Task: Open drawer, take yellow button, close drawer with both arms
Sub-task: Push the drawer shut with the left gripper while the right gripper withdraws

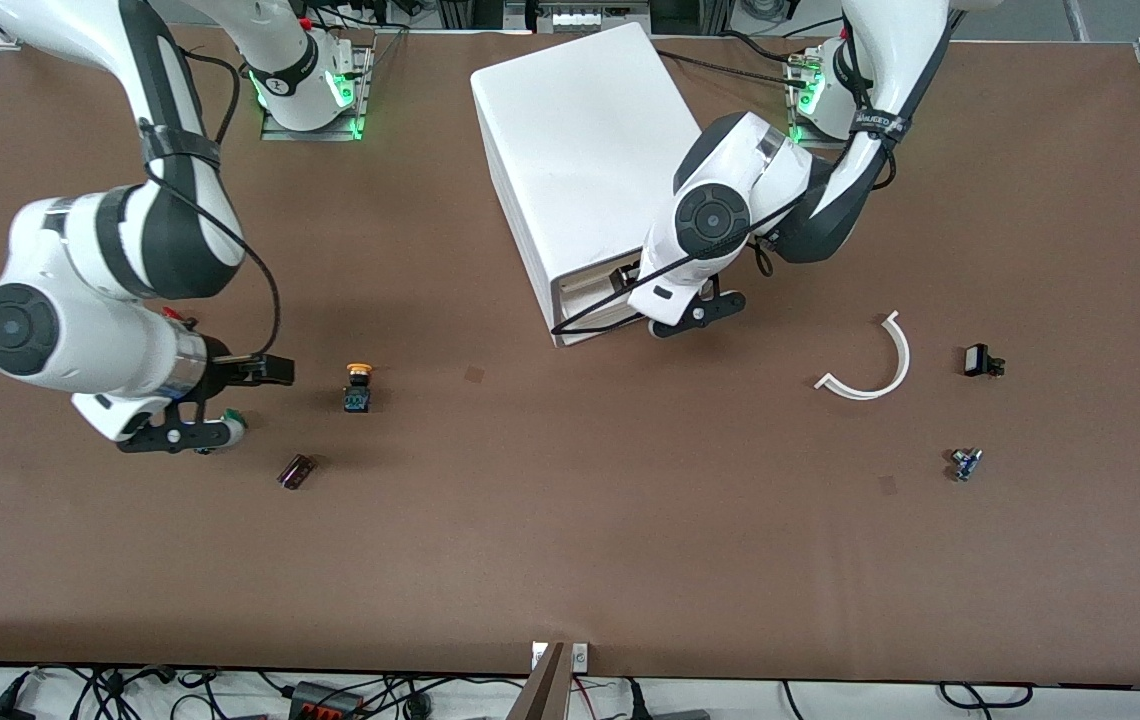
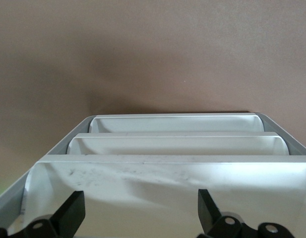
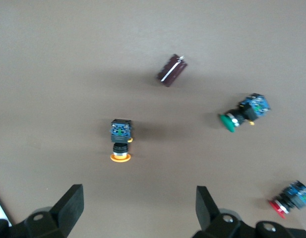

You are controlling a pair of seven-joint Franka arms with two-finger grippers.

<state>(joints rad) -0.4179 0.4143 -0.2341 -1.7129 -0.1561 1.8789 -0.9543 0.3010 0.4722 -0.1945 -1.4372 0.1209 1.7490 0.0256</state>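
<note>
1. Left arm [image 1: 870,110] — a black band around the link carries small white lettering; the characters cannot be made out.
2. Right arm's base [image 1: 282,85] — a round mark shows on the black collar; it cannot be read.
3. No other legible text, number or sign found.

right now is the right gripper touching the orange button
Apart. The right wrist view shows the right gripper open, with bare table between it and the button. The front view also shows a gap.
</note>
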